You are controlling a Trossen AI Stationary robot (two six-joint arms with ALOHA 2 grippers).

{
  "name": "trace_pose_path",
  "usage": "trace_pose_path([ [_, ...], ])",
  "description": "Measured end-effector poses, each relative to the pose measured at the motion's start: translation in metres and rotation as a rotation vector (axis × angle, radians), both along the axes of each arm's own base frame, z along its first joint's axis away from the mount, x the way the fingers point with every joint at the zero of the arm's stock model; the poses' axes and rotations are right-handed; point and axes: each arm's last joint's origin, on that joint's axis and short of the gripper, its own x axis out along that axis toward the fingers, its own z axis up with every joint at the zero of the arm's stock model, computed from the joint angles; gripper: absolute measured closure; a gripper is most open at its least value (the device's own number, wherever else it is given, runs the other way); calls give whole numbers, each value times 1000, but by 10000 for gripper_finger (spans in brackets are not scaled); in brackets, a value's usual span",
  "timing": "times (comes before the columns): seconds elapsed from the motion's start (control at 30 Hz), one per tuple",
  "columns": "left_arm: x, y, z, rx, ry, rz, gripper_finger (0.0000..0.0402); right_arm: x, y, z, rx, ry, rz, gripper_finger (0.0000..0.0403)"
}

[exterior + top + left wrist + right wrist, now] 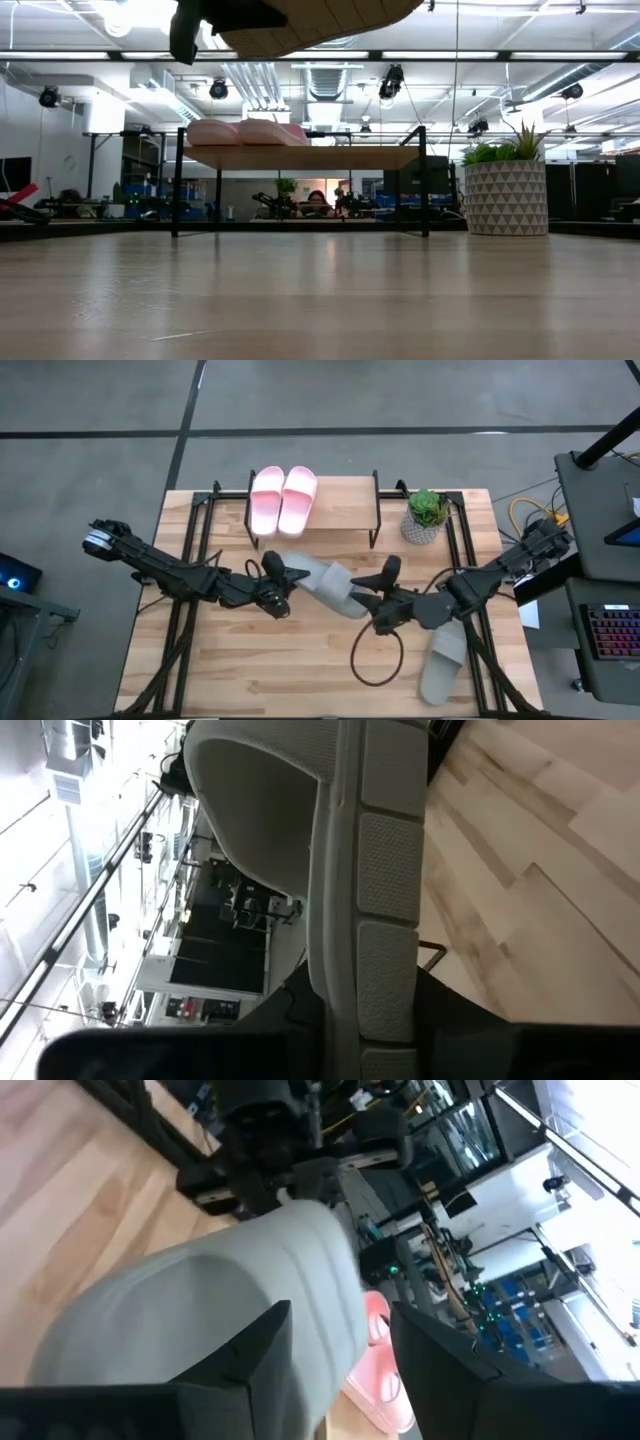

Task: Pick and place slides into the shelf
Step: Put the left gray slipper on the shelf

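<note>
Both hands are at one grey slide point(325, 584) above the table point(230, 670): the left hand point(275, 598) pinches its heel, the right hand point(372, 600) straddles its toe, spread.

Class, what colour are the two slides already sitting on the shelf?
Light pink: the two slides lie side by side on the shelf, clearest in the high view.

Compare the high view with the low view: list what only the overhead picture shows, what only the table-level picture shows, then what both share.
Only the high view shows both arms: the left gripper and right gripper at opposite ends of a grey foam slide, plus a second grey slide lying on the table. Only the low view shows a person in the room behind. Both show the pink foam slides on the wooden-topped shelf and the potted plant.
</note>
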Motion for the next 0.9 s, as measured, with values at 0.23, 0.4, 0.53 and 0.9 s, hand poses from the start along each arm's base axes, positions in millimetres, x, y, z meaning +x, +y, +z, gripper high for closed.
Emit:
trace_pose_path([
  [0.23,-2,2,6,-5,-19,6,359,-3,-1,3,43,102,37,243],
  [0.4,-1,1,6,-12,-17,-35,359,2,-7,3,70,127,54,243],
  [0.53,-1,0,6,-19,-17,-75,359,5,-14,2,69,141,42,243],
  [0.9,2,0,9,-4,-16,-85,360,14,-24,6,129,134,103,255],
])
